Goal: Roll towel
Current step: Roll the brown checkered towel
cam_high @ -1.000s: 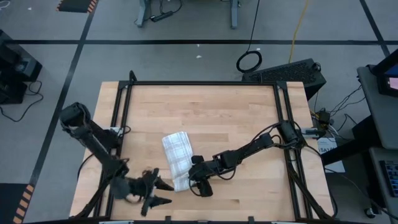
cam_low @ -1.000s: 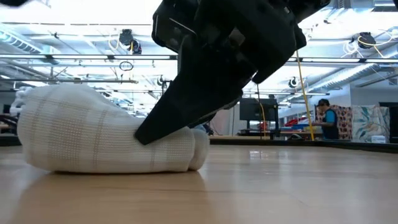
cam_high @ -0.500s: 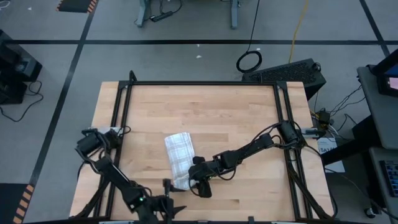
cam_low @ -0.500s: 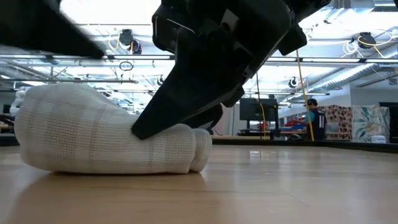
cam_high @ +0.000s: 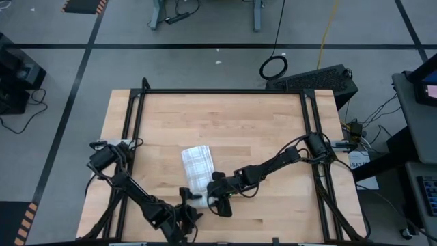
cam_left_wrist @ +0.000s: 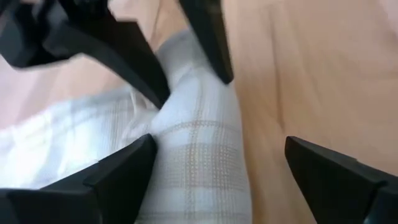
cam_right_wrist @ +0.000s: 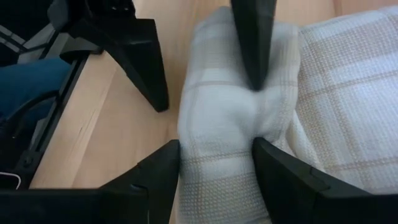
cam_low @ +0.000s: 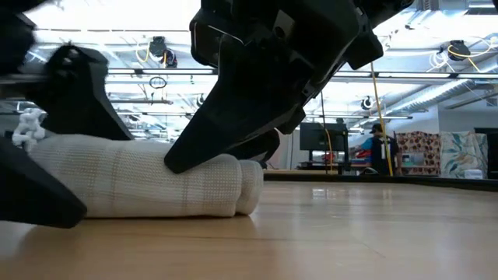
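1. Towel [cam_high: 197, 169] lies on the wooden tabletop [cam_high: 239, 123], near the front edge, a little left of centre.
2. Long axis runs back-to-front w/ a slight lean; front end is rolled into a soft tube, back part lies flatter.
3. Fabric: thin white cloth w/ a faint grid, waffle-like weave, wrinkly.
4. Right tool [cam_right_wrist: 217, 158] is clamped on the rolled front end, dark fingers [cam_right_wrist: 286, 180] pinching a fold between them.
5. Left tool [cam_left_wrist: 217, 165] has its fingers wide apart at the same end, one finger just beside the cloth, nothing held.
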Robot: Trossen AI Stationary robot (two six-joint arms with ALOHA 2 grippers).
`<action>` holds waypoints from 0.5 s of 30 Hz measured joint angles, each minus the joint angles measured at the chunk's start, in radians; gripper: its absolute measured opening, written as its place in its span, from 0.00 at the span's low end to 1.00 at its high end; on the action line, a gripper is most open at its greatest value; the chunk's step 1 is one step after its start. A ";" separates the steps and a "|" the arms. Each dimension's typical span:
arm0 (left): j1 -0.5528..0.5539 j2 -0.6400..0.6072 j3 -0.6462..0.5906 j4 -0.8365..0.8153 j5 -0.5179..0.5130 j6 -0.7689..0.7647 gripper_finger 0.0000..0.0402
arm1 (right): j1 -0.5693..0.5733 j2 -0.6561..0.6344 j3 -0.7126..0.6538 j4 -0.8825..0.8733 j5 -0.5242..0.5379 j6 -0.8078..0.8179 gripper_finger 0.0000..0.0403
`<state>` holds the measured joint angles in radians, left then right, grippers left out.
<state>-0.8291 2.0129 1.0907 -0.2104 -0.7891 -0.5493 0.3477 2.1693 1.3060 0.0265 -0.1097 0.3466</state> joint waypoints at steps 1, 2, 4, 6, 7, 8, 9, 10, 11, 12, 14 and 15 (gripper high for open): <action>0.008 -0.002 0.001 -0.013 0.023 -0.022 0.89 | 0.000 0.000 0.000 0.000 0.000 0.011 0.49; 0.013 -0.003 0.001 -0.019 0.037 -0.039 0.88 | 0.000 0.000 0.000 0.000 0.000 0.023 0.49; 0.017 -0.003 0.001 -0.022 0.044 -0.049 0.84 | 0.000 0.000 0.000 0.001 -0.004 0.038 0.49; 0.022 -0.003 0.001 -0.026 0.045 -0.055 0.79 | 0.000 0.000 0.000 0.003 -0.013 0.038 0.49; 0.025 -0.003 0.001 -0.034 0.047 -0.068 0.76 | 0.000 0.000 0.000 0.005 -0.014 0.039 0.49; 0.029 -0.003 0.001 -0.050 0.053 -0.085 0.73 | 0.000 0.000 0.000 0.007 -0.015 0.039 0.49; 0.032 -0.003 0.001 -0.070 0.059 -0.109 0.71 | 0.001 0.000 -0.001 0.009 -0.016 0.043 0.49; 0.036 -0.003 0.002 -0.085 0.071 -0.134 0.68 | 0.003 -0.005 -0.001 0.011 -0.016 0.050 0.49; 0.040 -0.003 0.002 -0.101 0.087 -0.159 0.66 | 0.006 -0.006 -0.002 0.013 -0.016 0.056 0.49; 0.044 -0.004 0.002 -0.111 0.103 -0.183 0.63 | 0.008 -0.006 -0.002 0.017 -0.017 0.060 0.49; 0.045 -0.004 0.001 -0.111 0.124 -0.198 0.56 | 0.012 -0.022 -0.003 0.018 -0.010 0.061 0.49; 0.045 -0.004 0.001 -0.104 0.128 -0.200 0.52 | 0.015 -0.028 -0.004 0.017 -0.005 0.060 0.49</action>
<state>-0.7837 2.0087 1.0912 -0.3143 -0.6616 -0.7491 0.3624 2.1410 1.3025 0.0433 -0.1146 0.4065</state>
